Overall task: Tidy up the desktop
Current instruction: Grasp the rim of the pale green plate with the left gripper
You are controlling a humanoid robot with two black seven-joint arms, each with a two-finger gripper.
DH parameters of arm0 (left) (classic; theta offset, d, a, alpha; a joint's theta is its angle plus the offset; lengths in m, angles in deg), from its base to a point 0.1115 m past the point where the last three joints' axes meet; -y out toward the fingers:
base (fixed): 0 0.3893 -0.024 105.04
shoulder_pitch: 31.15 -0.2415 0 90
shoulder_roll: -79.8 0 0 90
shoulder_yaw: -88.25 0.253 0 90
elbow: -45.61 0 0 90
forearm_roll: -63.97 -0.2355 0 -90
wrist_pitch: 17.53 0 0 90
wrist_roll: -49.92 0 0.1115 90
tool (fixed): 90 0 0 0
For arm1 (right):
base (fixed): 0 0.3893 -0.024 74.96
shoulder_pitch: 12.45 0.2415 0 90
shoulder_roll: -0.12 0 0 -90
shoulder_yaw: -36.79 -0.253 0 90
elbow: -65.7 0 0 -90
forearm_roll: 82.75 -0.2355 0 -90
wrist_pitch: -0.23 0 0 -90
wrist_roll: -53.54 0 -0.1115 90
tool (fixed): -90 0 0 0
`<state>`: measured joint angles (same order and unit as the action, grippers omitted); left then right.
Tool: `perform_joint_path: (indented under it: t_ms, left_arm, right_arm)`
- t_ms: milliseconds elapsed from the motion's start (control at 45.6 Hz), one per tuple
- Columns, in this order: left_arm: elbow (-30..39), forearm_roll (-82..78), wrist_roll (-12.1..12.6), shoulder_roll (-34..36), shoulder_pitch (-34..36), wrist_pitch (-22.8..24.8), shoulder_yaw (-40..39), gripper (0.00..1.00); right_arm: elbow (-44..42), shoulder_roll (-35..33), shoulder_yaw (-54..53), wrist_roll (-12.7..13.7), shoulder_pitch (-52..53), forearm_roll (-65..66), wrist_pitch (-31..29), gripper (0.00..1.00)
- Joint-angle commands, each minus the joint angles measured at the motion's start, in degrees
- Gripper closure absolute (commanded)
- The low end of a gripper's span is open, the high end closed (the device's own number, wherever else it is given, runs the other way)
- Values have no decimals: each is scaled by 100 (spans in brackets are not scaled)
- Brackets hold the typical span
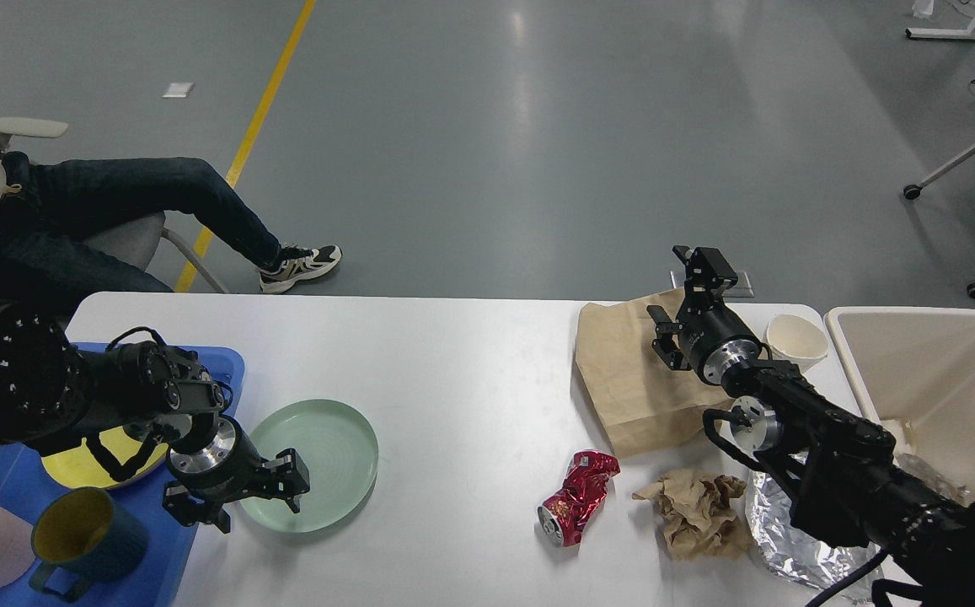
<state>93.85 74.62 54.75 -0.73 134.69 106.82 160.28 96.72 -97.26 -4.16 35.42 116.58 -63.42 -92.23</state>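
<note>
Desktop [470, 379]: rigid, smooth, fixed, spread beneath both grippers; not itself for lifting. Left gripper [238, 496], fingers spread, poised at near-left rim of green plate [327, 451]; plate judged stiff, slick, breakable, best pinched at raised rim. Right gripper [683, 295], fingers apart, empty, over brown paper bag [622, 379]: light, crumpling.
</note>
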Motion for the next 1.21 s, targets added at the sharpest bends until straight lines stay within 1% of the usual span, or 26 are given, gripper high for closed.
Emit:
perform_joint_path:
  t_ms: [0,351,570,680,1052,1184]
  left_arm:
    - [-52,-1,1,-7,-17,-33,5,12]
    - [-105,-1,1,-33,-149,-50,-4,13]
    - [-184,-1,1,-7,-246,-200,-22,13]
    - [-254,-1,1,2,-281,-209,-153,16]
    - [-263,-1,1,116,-413,-182,-470,45]
    - [-263,-1,1,116,-421,-86,-523,59]
  right_arm:
    - [0,0,0,1,0,1,0,0]
    - [0,0,0,1,0,1,0,0]
    - [0,0,0,1,0,1,0,0]
    - [0,0,0,-8,0,1,0,0]
    - [0,0,0,1,0,1,0,0]
    - [0,0,0,1,0,1,0,0]
